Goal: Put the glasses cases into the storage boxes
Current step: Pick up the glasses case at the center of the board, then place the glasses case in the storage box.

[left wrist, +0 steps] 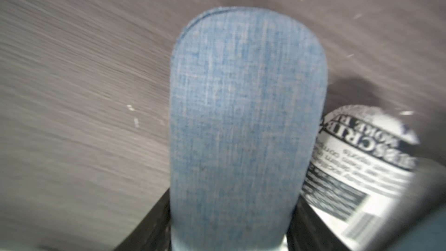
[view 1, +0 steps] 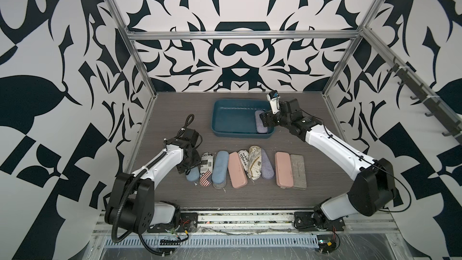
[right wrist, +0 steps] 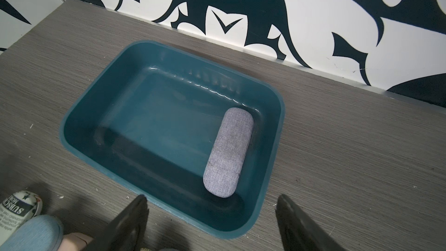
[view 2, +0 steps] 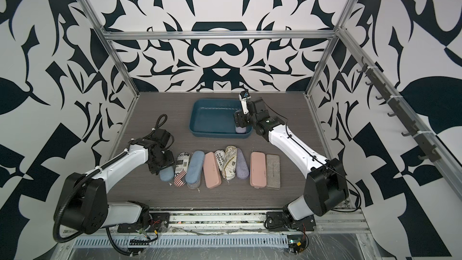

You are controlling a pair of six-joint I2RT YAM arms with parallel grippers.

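The left end effector [view 1: 186, 167] stands astride the light blue case [left wrist: 246, 117], at the left end of the row of glasses cases [view 1: 237, 170] on the surface [view 1: 250, 196], but I cannot tell if its jaws press it. The right end effector [right wrist: 212, 200] hangs spread and empty above the storage box [right wrist: 169, 129], where one grey-lavender case [right wrist: 228, 153] lies along the right wall. The blue case looks light and stiff and its woven cover should not slip, so a hold across the narrow width suits; the newspaper-print case [left wrist: 357, 165] is just beside it, while the box floor has much free room.
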